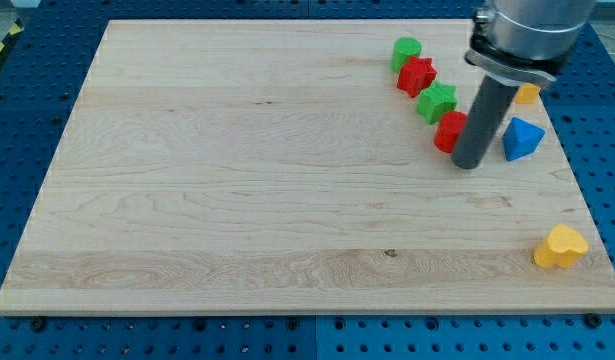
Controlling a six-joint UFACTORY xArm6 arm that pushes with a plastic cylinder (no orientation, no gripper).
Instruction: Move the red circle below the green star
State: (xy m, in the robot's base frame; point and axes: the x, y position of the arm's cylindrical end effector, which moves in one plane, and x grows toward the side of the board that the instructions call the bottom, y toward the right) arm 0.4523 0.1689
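Observation:
The red circle (449,131) lies near the view's upper right, just below the green star (437,101) and touching it. My tip (468,163) rests on the board right against the red circle's right side. The dark rod hides part of the red circle. Above the green star sit a red star (416,75) and a green circle (406,51), forming a diagonal row.
A blue triangular block (521,139) lies just right of the rod. A yellow block (528,94) shows partly behind the arm at the right edge. A yellow heart (560,247) sits at the view's lower right. The wooden board (237,200) lies on a blue perforated table.

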